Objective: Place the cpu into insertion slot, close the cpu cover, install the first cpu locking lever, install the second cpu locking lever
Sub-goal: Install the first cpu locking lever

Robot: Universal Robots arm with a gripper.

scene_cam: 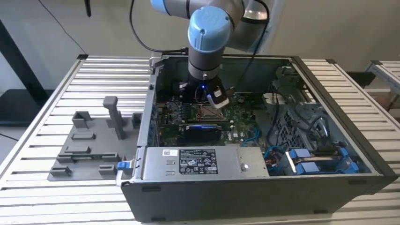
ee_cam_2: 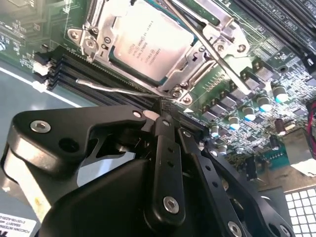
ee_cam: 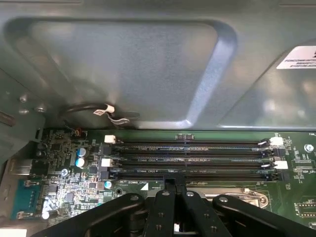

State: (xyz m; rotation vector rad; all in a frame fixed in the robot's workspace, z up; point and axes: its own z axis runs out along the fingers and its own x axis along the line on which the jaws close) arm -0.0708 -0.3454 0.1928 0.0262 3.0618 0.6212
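On the slatted table (scene_cam: 93, 75), an open computer case (scene_cam: 250, 197). Reaching into it from above, the arm (scene_cam: 206, 33), down over the green board (ee_cam_2: 256, 64). Gripper (ee_cam_2: 164, 111) clenched, tips right at the end of a thin lever (ee_cam_2: 113, 88); not pinching it. Just beyond, the cover (ee_cam_2: 91, 29) lying flat around the cpu (ee_cam_2: 148, 44), seated in its socket. Second lever (ee_cam_2: 217, 54) slanting across one side of the cover.
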